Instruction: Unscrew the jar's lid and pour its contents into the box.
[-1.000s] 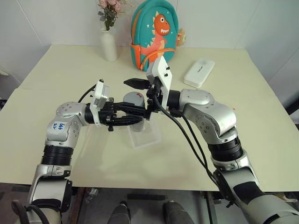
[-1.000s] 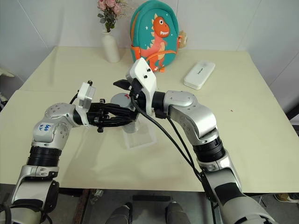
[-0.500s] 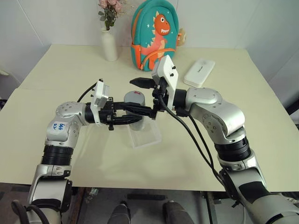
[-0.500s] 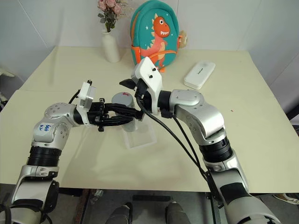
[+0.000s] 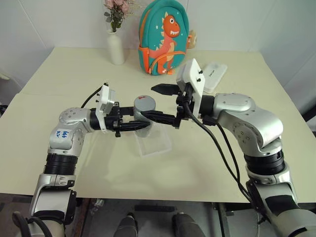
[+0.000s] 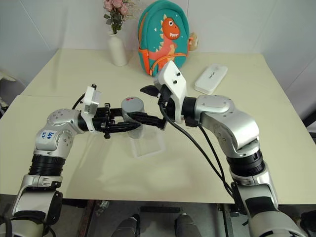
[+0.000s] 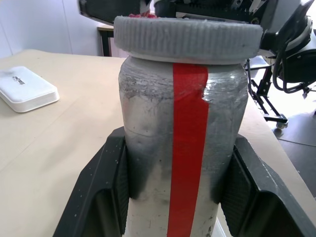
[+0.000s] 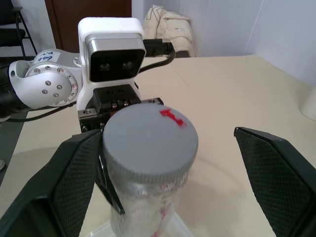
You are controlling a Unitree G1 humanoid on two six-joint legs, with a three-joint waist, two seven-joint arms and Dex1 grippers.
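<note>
Jar [image 5: 143, 114] stands upright in the air above the box [image 5: 154, 140], clamped around its body by the left end effector [image 5: 136, 123], whose two black fingers [image 7: 106, 182] press either side of the labelled wall. Its grey lid [image 8: 150, 138] is still screwed on, ribbed round the rim and marked with a red scrap on top. The right end effector [image 5: 159, 102] hangs level beside the lid with its fingers spread wide, one on each side and neither touching; it holds nothing.

The jar looks small, rigid and light, with almost nothing inside, so weight should be no trouble. Its smooth wall is probably slippery and could turn in the grip once the lid is twisted, so the left hold low on the body needs to be firm. The ribbed rim of the lid is the sensible place for the right fingers to bite. The clear box on the table [image 5: 89, 163] looks thin and light, and a knock could shove it aside.
</note>
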